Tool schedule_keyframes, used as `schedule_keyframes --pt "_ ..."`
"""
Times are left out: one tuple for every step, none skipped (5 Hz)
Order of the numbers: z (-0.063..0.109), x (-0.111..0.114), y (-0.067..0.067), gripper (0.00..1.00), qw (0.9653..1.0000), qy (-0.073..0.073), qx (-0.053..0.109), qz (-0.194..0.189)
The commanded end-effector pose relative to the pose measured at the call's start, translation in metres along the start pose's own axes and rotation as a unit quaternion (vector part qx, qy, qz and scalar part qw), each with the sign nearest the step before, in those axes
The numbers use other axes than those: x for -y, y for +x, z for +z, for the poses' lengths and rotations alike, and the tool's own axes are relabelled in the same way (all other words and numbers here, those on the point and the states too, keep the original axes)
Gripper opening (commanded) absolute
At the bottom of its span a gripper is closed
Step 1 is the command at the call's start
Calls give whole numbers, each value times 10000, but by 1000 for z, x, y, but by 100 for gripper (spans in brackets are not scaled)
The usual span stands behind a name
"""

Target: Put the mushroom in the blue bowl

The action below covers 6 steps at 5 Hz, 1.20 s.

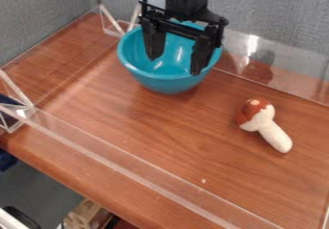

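Note:
The blue bowl (167,67) stands on the wooden table toward the back, left of centre. Directly over it hangs my black gripper (179,52), jaws spread wide and open, fingertips reaching down to about the bowl's rim with nothing between them. The mushroom (266,122) lies on its side well to the right and nearer the front, its reddish-brown cap pointing toward the back and its cream stem toward the front right. It is far from the gripper and nothing touches it.
Clear acrylic walls (115,165) fence the wooden table (141,127) on all sides, with a low front wall and a taller back wall (276,55). A grey panel stands behind at the left.

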<state>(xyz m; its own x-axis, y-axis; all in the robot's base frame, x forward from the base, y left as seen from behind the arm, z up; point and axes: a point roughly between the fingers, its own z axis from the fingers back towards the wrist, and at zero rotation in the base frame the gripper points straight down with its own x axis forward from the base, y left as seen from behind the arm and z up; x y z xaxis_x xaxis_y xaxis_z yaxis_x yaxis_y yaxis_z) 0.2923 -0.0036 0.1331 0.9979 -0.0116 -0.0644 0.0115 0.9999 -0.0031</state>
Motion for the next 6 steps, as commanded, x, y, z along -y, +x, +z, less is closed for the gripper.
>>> schedule_keyframes --pt "-7 5 2 100 10000 -16 -33 63" --pt "-14 17 6 100 9997 -84 1 214" --pt "-22 39 13 100 9982 -174 92 574" --pt "-33 62 24 100 9950 -288 217 934" --pt "-43 81 28 100 9919 -359 341 1169" --pt "-57 95 34 100 9870 -465 446 1473"
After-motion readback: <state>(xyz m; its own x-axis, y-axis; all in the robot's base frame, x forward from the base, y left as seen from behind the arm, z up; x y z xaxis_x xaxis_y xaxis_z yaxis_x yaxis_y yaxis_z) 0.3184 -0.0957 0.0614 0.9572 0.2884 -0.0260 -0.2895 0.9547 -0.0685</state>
